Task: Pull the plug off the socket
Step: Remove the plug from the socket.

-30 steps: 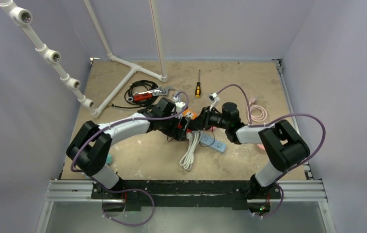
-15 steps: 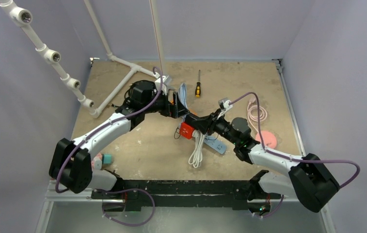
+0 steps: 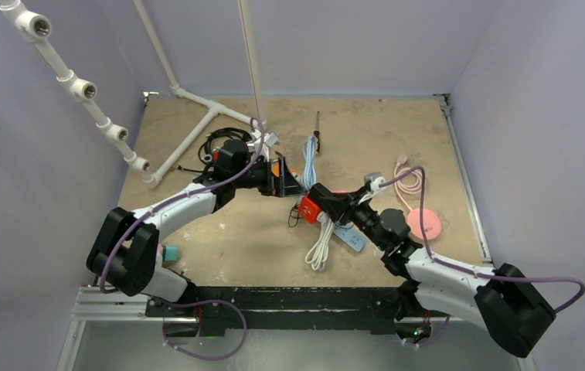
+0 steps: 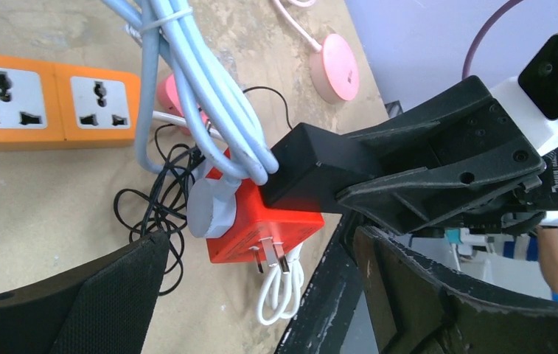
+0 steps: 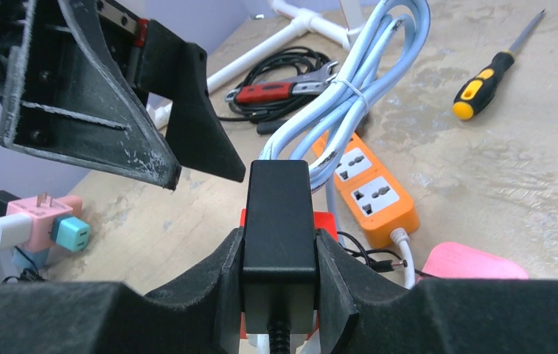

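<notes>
Where right end effector (image 5: 277,259) clamps, black plug (image 5: 277,210)

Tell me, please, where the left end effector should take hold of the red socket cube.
Probably the red socket cube by its bare flat faces, coming from the side away from the black plug that the right end effector clamps. Avoid the metal prongs and the grey plug on its side.

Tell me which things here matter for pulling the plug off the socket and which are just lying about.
Job: black block plug, red socket cube, grey round plug on pale blue cable, right tool, left tool.
Lying about: orange power strip, yellow-handled screwdriver, pink round disc, white coiled cable, red-handled clamp.
</notes>
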Robot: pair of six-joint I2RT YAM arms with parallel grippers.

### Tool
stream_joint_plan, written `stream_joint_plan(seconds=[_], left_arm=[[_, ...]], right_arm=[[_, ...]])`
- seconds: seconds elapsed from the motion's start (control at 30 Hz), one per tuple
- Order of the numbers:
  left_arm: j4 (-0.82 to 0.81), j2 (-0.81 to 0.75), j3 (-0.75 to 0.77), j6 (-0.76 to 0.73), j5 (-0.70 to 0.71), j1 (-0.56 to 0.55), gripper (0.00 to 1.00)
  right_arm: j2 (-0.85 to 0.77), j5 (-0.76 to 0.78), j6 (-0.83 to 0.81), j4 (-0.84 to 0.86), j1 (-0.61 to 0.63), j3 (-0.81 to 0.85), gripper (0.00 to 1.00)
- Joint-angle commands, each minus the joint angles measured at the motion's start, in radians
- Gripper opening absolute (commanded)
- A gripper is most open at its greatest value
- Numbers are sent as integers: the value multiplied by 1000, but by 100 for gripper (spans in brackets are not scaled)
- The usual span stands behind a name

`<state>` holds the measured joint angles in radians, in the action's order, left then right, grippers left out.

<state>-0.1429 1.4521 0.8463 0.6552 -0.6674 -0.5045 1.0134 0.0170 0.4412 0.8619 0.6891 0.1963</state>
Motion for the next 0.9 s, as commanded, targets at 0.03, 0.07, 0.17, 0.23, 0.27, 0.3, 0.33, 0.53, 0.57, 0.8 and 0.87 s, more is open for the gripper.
stream_joint_plan(seconds=[0.03, 0.07, 0.17, 0.23, 0.27, 0.3, 0.33, 0.53, 0.57, 0.8, 0.87], left_arm=[[-128, 56, -26, 81, -115, 6, 96], [-152, 63, -33, 101, -132, 6, 95], [-193, 78, -39, 133, -156, 6, 94], [-218, 77, -44, 140, -160, 6, 93], [-229, 74, -43, 142, -165, 6, 93], [-263, 70, -44, 150, -171, 7, 93], [-298, 64, -49, 165, -175, 9, 93], [-350, 50, -75, 187, -140, 27, 93], [-328, 61, -75, 178, -130, 28, 93], [-427, 142, -82, 246, -133, 29, 76], [-436, 155, -82, 251, -132, 29, 74]], right_arm=[[-125, 68, -43, 253, 3, 4, 0], [-139, 64, -47, 256, 4, -2, 0], [-159, 40, -43, 288, 4, -23, 0], [-157, 8, -39, 306, 4, -27, 0], [-153, -10, -37, 318, 4, -28, 0], [-147, -27, -35, 328, 3, -28, 0], [-142, -53, -32, 338, 5, -29, 0], [-166, -104, -12, 375, 6, -50, 0], [-174, -111, -12, 375, 7, -52, 0], [-191, -174, -10, 381, 8, -50, 0], [-178, -202, -12, 385, 10, -41, 0]])
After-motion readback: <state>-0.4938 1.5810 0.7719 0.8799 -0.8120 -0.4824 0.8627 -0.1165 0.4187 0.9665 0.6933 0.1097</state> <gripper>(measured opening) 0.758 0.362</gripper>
